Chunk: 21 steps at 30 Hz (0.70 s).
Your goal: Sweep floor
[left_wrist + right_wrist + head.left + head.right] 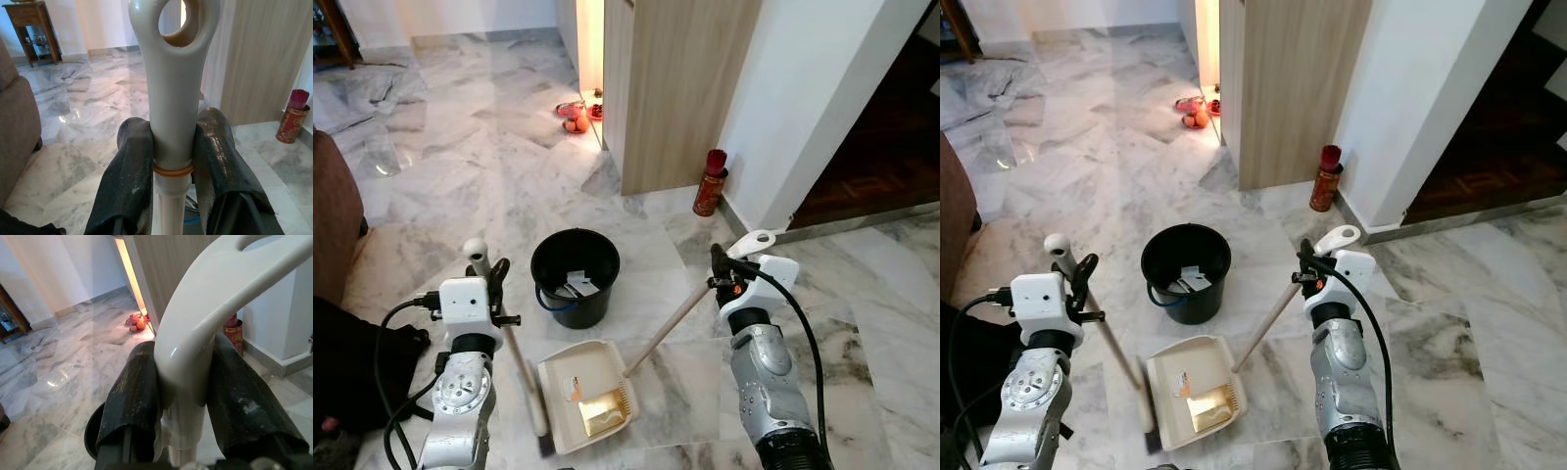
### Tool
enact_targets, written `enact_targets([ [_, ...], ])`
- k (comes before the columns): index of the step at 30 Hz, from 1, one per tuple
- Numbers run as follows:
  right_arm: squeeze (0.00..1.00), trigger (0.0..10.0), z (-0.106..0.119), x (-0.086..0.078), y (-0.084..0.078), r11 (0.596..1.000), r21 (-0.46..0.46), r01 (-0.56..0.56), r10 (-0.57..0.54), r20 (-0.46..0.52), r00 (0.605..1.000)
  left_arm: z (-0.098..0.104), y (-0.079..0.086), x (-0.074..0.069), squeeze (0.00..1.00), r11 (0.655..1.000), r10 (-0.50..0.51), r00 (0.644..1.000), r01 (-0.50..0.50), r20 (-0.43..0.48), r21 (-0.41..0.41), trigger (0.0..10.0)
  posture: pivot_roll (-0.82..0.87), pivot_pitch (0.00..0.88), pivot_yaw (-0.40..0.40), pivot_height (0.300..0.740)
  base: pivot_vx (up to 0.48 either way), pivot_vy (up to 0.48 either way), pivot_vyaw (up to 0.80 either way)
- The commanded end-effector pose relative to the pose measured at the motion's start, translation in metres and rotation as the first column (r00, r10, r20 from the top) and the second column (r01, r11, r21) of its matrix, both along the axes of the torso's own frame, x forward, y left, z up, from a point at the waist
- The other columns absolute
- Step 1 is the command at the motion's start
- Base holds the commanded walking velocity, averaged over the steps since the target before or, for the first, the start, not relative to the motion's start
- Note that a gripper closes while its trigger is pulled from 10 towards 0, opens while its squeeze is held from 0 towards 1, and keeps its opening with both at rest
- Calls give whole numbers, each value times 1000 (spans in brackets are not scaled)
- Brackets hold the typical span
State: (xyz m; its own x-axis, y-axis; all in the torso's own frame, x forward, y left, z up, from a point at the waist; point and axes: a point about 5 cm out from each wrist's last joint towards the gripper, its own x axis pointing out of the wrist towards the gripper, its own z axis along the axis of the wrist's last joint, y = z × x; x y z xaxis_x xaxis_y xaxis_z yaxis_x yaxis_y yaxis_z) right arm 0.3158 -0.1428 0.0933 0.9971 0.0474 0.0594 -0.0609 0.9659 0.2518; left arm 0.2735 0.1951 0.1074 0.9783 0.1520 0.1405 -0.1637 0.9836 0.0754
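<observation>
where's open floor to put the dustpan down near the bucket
Bare marble lies right of the black bucket, toward the red canister and wall, and left of it toward the brown sofa. It is crowded just in front: dustpan, broom, left tool, right tool.

Head stereo pair down over marble floor (460,166); wrist cameras close along jaws.

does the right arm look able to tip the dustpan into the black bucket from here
Probably yes: the right tool is shut on the dustpan handle, and the black bucket stands just beyond it with open floor between.
</observation>
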Motion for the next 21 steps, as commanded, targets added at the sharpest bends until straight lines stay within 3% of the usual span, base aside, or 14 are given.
enact_targets([
  [1, 0, 10000, 13, 4, 0, 1000, 24, 5, -7, 58, 998, 5, 0, 0, 0, 1000, 1, 1000, -1, 31, 4, 10000, 114, 79, -34, 740, 0, 0, 0],
  [21, 0, 10000, 13, 4, 1, 1000, 20, 4, -5, 52, 999, 5, 1, 0, 0, 1000, 8, 1000, -8, 30, -1, 10000, 118, 88, -37, 740, 0, 287, 0],
])
